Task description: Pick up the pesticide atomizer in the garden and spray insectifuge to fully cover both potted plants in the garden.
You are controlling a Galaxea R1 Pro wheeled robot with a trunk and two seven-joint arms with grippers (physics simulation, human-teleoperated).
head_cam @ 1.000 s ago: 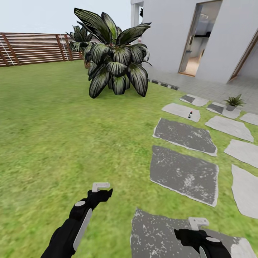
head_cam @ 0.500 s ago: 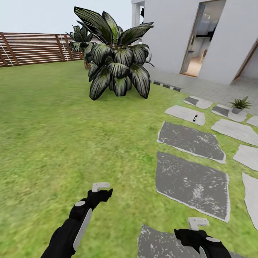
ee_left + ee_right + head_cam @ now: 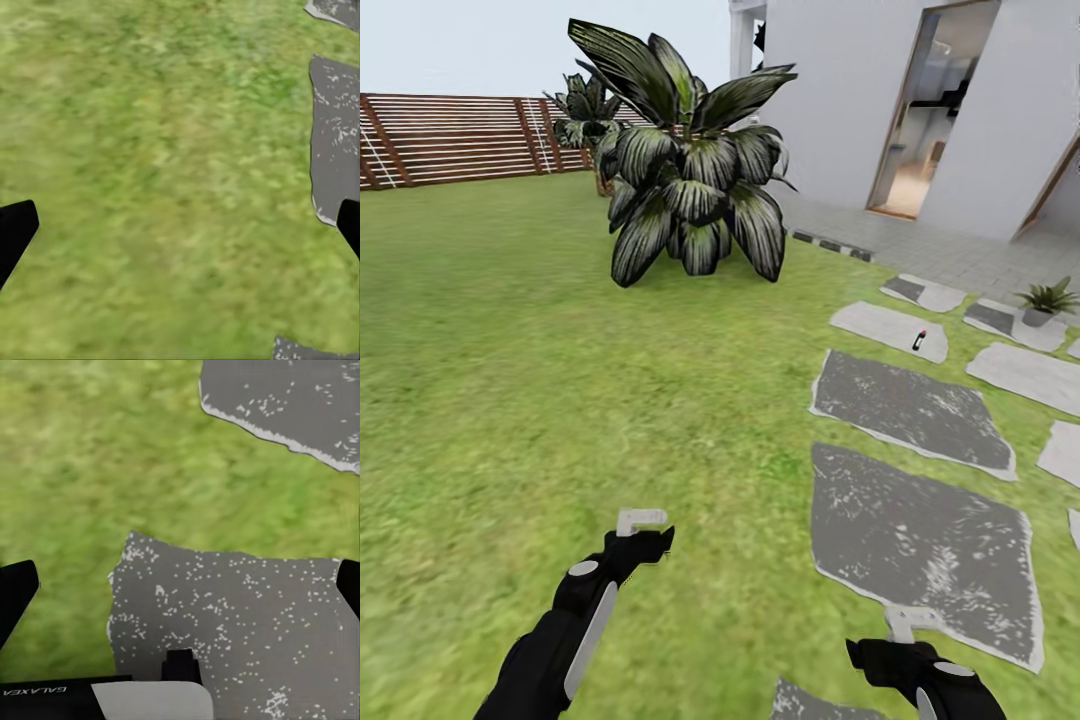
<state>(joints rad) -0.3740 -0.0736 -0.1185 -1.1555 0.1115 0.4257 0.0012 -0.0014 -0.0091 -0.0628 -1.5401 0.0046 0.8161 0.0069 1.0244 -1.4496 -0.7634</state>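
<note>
Your left pincer hangs over the lawn, fingers wide apart, nothing between them. Your right pincer sits low above the edge of a dark stepping stone, also spread and empty. The pesticide atomizer stands on a pale stepping stone well ahead to the right. One potted plant sits on a further stone near the paving. A large striped-leaf palm plant stands mid-lawn; brown slatted fence behind.

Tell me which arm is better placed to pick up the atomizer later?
Probably the right: the atomizer lies far ahead on a stepping stone at the right pincer's side. The left pincer hangs over grass.
</note>
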